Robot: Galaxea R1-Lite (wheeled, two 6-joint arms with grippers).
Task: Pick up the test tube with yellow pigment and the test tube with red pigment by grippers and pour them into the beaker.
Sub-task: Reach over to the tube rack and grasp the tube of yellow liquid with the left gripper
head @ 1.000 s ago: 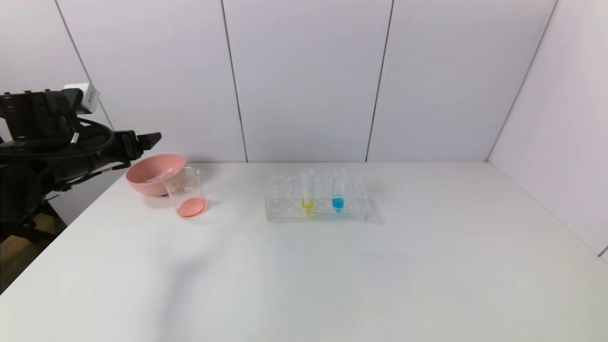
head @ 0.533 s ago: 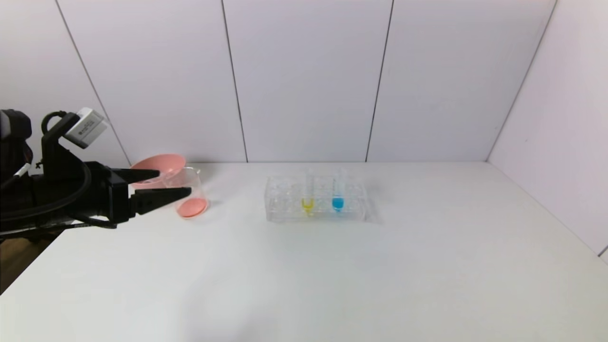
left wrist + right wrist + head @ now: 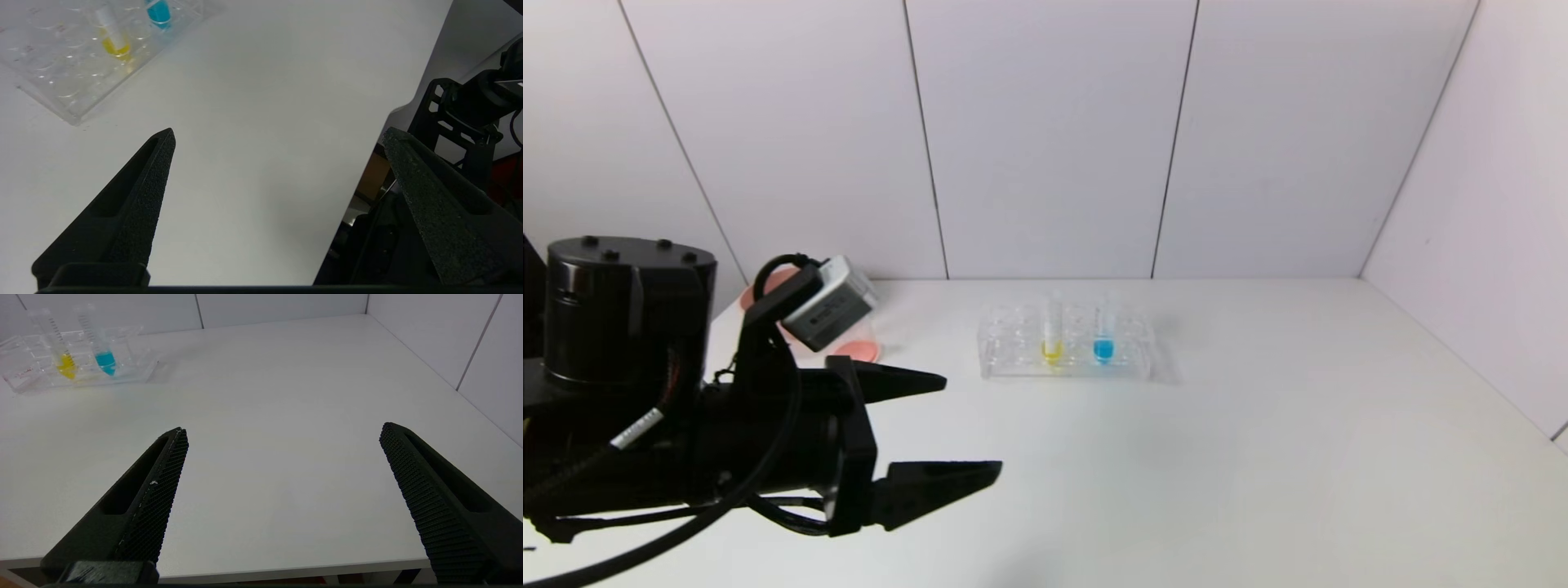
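Left gripper [image 3: 972, 429] low at left, fingers spread wide — right gripper [image 3: 282, 437] likewise agape, empty.

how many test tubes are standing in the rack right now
2. The yellow tube stands in the clear rack, and the blue tube stands beside it, toward the robot's right. No red tube shows in any view.

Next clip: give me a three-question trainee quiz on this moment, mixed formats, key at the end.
1. True or false: the left gripper holds the yellow-tipped clear plastic tube.
2. Which colour tips the tube standing beside it in the clear plastic rack? A red, B blue, C green.
3. Fill in: the right gripper's jaws are ____.

Key: 1 false, it is open and short of the rack; 2 B, the blue-tipped tube; 3 open.
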